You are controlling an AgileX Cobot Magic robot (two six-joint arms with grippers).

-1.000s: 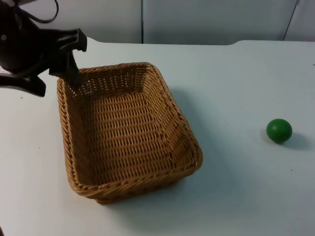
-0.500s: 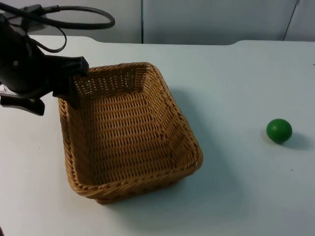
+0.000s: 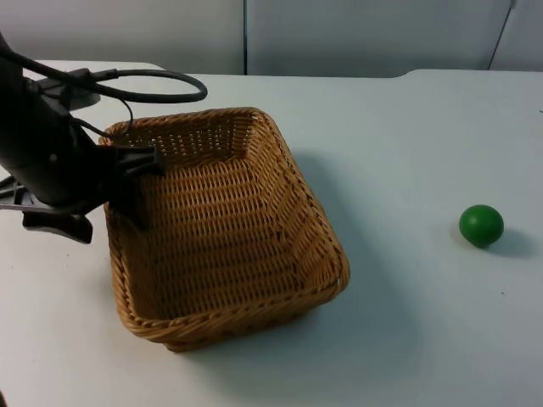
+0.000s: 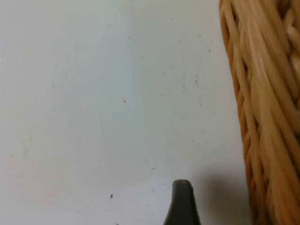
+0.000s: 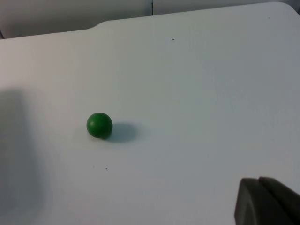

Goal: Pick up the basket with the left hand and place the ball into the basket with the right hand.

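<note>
Straddling the left wall of the wicker basket (image 3: 225, 229), the left gripper (image 3: 106, 203) has one black finger (image 3: 136, 199) inside and the other outside on the white table (image 3: 407, 127); spread wide, it has not closed on the weave. That outer fingertip stands just beside the basket wall in the left wrist view. Well apart to the right, the green ball (image 3: 481, 225) sits alone on the table. Of the right gripper a black fingertip (image 5: 267, 201) shows; open or shut I cannot tell

Bright, even light; soft shadows beside basket (image 3: 225, 229) and ball (image 3: 481, 225); wicker blurred close-up.
</note>
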